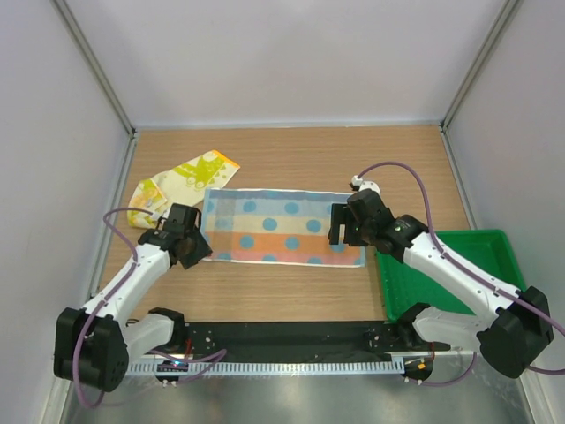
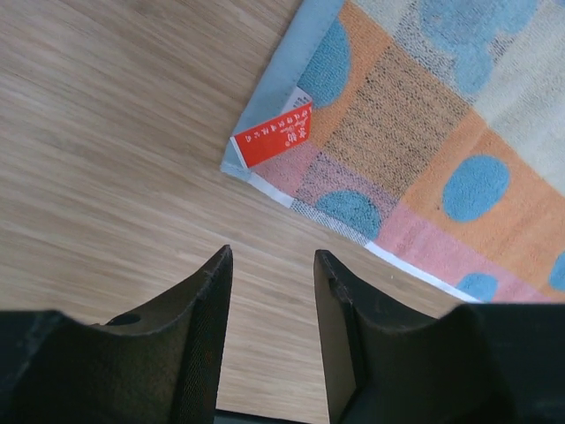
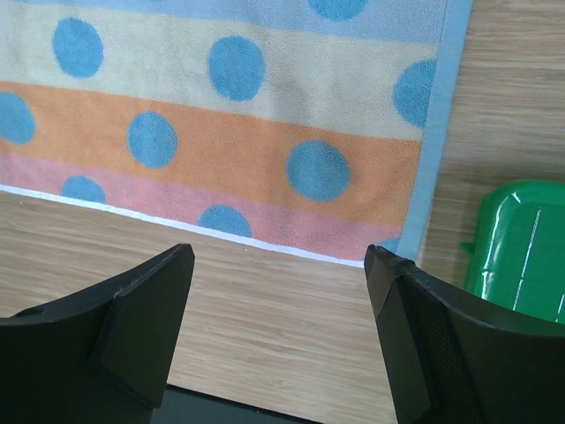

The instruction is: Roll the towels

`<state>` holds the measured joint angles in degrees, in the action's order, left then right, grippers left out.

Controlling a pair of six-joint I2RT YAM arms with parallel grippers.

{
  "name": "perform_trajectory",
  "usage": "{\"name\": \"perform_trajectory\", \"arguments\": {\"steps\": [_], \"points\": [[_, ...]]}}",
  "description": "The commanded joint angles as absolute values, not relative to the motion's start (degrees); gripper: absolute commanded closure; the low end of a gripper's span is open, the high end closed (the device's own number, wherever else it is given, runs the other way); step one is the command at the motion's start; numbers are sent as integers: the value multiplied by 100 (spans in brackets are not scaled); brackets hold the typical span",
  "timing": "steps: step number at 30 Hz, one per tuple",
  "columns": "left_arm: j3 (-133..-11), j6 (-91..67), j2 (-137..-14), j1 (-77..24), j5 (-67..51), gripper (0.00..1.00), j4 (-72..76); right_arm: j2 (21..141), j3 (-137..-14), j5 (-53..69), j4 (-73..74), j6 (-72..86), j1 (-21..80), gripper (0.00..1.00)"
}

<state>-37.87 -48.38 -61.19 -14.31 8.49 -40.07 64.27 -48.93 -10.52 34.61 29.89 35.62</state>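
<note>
The light blue polka-dot towel, with cream, orange and pink stripes, lies spread flat mid-table. My left gripper hovers at its near left corner, open and empty. In the left wrist view the fingers are apart over bare wood just short of the corner of the towel, which bears a red tag. My right gripper is at the towel's right end, wide open and empty. The right wrist view shows the towel's near right corner ahead of the gripper. The pale yellow towel lies crumpled at the far left.
A green plastic tray stands at the right near edge, close to the right arm; its corner shows in the right wrist view. Grey walls enclose the wooden table on three sides.
</note>
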Motion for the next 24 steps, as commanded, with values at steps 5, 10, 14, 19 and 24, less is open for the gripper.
{"name": "perform_trajectory", "arguments": {"steps": [5, 10, 14, 19, 24], "points": [[-3683, -5133, -6389, -1266, 879, 57, -3357, 6469, -4817, -993, 3208, 2804, 3604, 15], [-3630, -5150, -6539, -1257, 1151, 58, -3419, 6469, -4676, -1011, 3111, 2865, 3604, 14], [-3595, -5142, -6609, -1195, 1248, 59, -3358, 6539, -4658, -976, 3076, 2874, 3595, 15], [-3630, -5080, -6767, -1108, 1248, 59, -3252, 6600, -4641, -993, 3041, 2830, 3604, 15], [-3613, -5036, -7092, -985, 1073, 60, -3059, 6688, -4614, -1028, 3006, 2830, 3604, 15]]}}
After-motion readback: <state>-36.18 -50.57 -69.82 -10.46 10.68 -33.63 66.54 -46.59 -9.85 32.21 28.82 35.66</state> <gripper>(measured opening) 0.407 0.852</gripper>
